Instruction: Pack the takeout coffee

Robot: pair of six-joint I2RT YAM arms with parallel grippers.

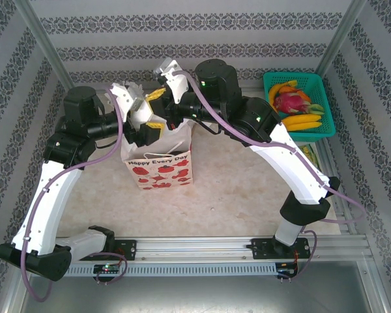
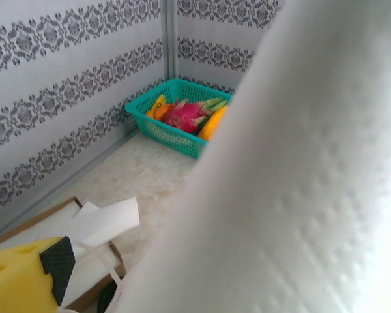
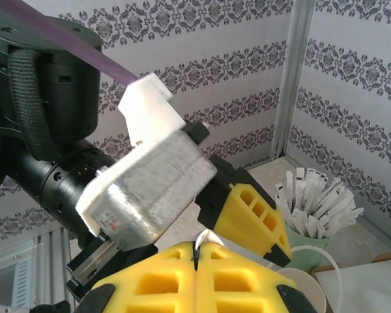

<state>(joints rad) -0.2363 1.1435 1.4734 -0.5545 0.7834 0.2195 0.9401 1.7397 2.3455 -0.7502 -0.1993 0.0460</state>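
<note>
Where the takeout coffee sits I cannot tell from here. The nearest hint is a dark curved edge (image 2: 106, 298) low in the left wrist view, under the white flaps of the paper bag (image 2: 105, 222) (image 1: 158, 166), and it is too little to call a lid.

From above, the left gripper (image 1: 150, 116) hangs over the bag's open mouth (white paper, red prints, "Happy Every Day" on the front). The bag stands upright on the worktop (image 1: 241, 195). The left wrist camera catches one yellow finger (image 2: 16, 283) far off at the left edge, so the jaws stand apart. A big white blur close to the lens covers the right of that view.

Just beside it, the right gripper (image 1: 155, 93) points toward the left arm. Its wrist view shows what the overhead cannot: two yellow fingers (image 3: 150, 287) pressed together with a thin white piece between them, and past them a pale green cup of white sticks (image 3: 307, 238).

Far right, a teal basket of fruit (image 1: 298, 104) sits in the corner.
</note>
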